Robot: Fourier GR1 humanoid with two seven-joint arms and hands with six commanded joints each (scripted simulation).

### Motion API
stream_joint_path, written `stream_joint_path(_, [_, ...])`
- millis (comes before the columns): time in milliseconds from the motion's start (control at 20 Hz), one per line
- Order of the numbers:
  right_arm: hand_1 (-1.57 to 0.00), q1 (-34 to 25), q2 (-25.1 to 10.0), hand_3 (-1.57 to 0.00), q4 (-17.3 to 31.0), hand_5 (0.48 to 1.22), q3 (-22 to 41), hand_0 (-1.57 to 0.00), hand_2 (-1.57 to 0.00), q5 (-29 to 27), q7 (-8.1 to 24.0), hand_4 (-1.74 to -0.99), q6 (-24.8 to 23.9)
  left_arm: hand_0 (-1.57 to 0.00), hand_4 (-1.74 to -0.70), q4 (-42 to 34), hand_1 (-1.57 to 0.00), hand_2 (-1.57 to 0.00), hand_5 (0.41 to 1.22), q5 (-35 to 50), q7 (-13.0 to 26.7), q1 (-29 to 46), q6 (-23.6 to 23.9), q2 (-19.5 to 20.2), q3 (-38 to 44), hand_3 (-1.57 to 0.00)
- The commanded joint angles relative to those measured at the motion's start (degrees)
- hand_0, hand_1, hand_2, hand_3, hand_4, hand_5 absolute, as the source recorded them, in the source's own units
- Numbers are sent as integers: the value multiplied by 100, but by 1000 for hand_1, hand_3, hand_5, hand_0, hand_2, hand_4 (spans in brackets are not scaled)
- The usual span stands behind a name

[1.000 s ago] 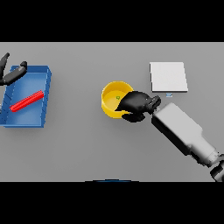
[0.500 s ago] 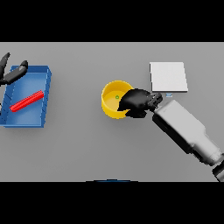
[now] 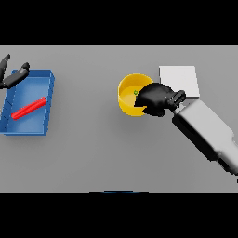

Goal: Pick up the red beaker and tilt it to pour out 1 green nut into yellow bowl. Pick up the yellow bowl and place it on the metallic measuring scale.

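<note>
Right hand (image 3: pixel 155 98) was seen curled over the yellow bowl's (image 3: pixel 126 94) right rim, gripping it, with the metallic measuring scale (image 3: pixel 180 80) lying just beyond, up and right.

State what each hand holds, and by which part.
The right hand grips the yellow bowl by its right rim. The left hand holds nothing.

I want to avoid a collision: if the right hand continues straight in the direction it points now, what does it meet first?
The right hand points leftward and already overlaps the yellow bowl, so probably the bowl's rim or inside; depth is unclear.
</note>
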Motion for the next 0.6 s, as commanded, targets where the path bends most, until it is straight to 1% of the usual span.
stream_joint_path(0, [-1566, 124, -69, -1182, -161, 1219, 10, -1566, -1491, -22, -10, -1739, 19, 1, -798, -33, 1, 1, 702, 29, -39, 34, -14, 26, 25, 1])
stream_joint_path(50, [-1567, 147, -164, -1179, -209, 1219, -41, -1567, -1507, -50, -99, -1739, 29, 1, -799, -12, 1, 1, 704, 6, 42, 14, 13, -32, -12, 1])
stream_joint_path(100, [-1567, 94, -166, -1179, -187, 1219, -145, -1520, -1520, -75, 68, -1740, 57, 1, -800, -44, 1, 1, 704, 25, -4, 27, -12, -9, -2, 1])
stream_joint_path(150, [-1568, 52, -227, -1177, -149, 1220, -225, -1530, -1518, -73, 163, -1740, 32, 1, -806, -113, 1, 1, 703, 71, 21, 67, -48, -15, -1, 1])
stream_joint_path(200, [-1569, -5, -319, -1190, -110, 1220, -290, -1538, -1488, -76, 137, -1740, -12, 1, -812, -168, 1, 1, 710, 99, 69, 100, -56, 9, 24, 1])
stream_joint_path(250, [-1569, -29, -377, -1183, -91, 1220, -357, -1545, -1487, -65, 174, -1740, -97, 1, -820, -174, 1, 1, 717, 128, 122, 101, -50, -21, 33, 1])
stream_joint_path(300, [-1570, -93, -448, -1174, 10, 1220, -454, -1550, -1504, -79, 88, -1741, -224, 1, -826, -164, 1, 1, 723, 107, 190, 91, 0, -45, 33, 1])
stream_joint_path(350, [-1570, -153, -462, -1166, 114, 1220, -501, -1554, -1517, -66, 119, -1741, -316, 1, -831, -193, 1, 1, 728, 147, 189, 123, -31, 0, 73, 1])
stream_joint_path(400, [-1570, -197, -536, -1159, 247, 1221, -551, -1558, -1528, -37, 14, -1741, -457, 1, -834, -208, 1, 1, 733, 166, 226, 101, -52, 18, 86, 1])
stream_joint_path(450, [-1570, -213, -577, -1156, 347, 1221, -618, -1560, -1533, -51, -10, -1741, -557, 1, -837, -295, 1, 1, 737, 203, 266, 151, -57, 22, 100, 1])
stream_joint_path(550, [-1571, -319, -659, -1153, 738, 1221, -728, -1564, -1542, -6, -47, -1741, -766, 1, -844, -338, 1, 1, 739, 198, 375, 110, -60, 18, 81, 1])
